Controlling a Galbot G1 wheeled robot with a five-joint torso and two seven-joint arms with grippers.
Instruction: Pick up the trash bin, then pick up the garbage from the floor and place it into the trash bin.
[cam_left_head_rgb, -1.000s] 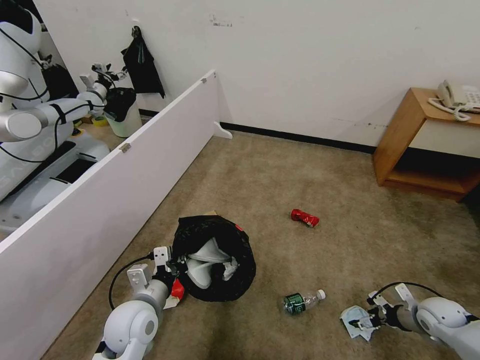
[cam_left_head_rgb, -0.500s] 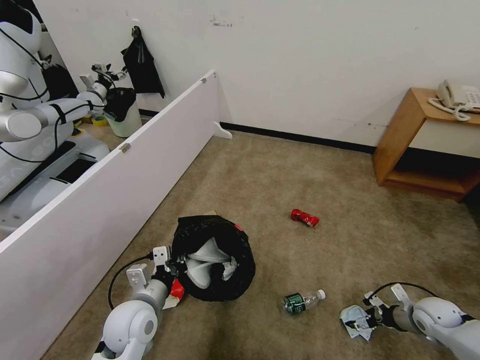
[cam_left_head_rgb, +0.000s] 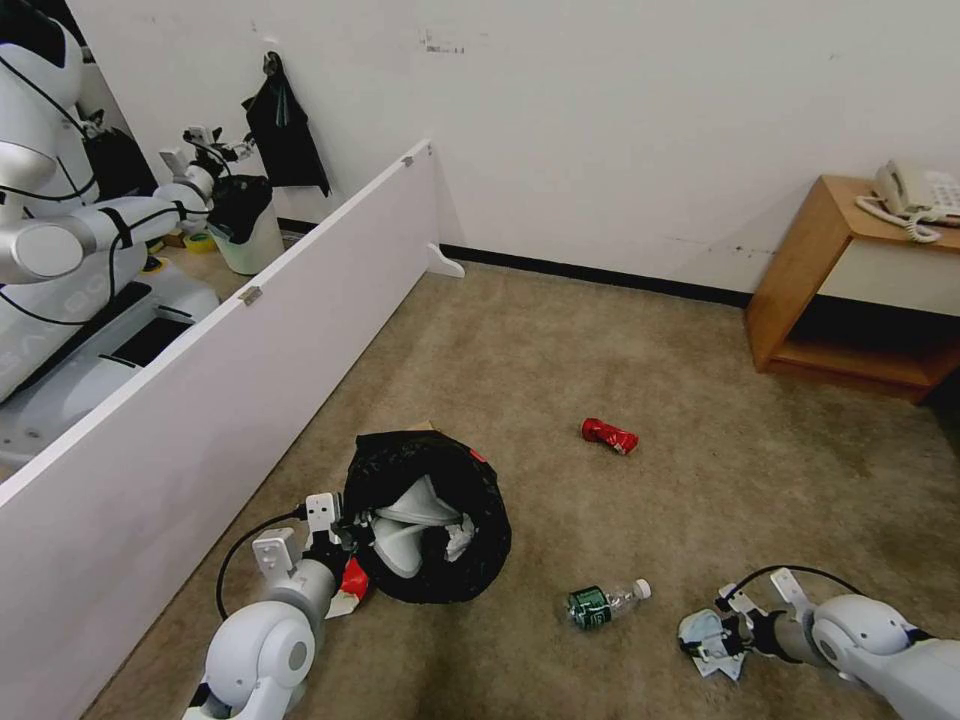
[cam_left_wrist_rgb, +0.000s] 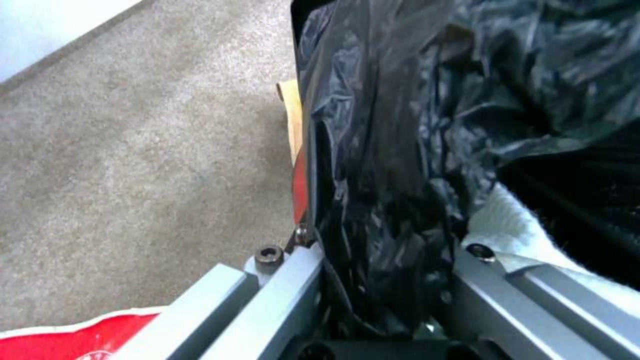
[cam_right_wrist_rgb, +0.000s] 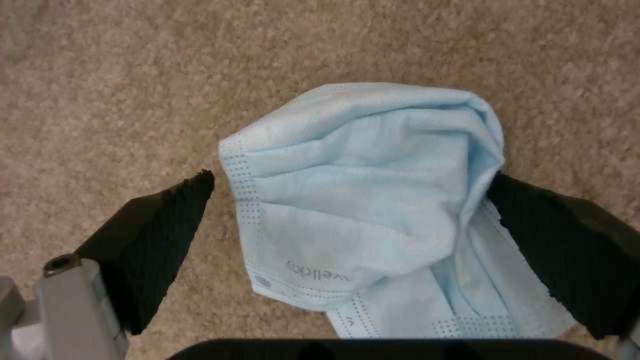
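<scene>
The trash bin, lined with a black bag, tilts its mouth toward me at lower left. My left gripper is shut on its rim and bag. White slippers lie inside. A red-and-white cup lies under the gripper. At lower right, a light blue face mask lies on the carpet. My right gripper is open, one black finger on each side of the mask. A red can and a green-labelled bottle lie on the floor between the arms.
A long white partition board runs along the left. Behind it stand another robot and a white bin. A wooden side table with a phone stands at the right wall. Open carpet lies in the middle.
My right gripper has moved down and slightly left to the light blue face mask. The left arm and the bin have not moved.
</scene>
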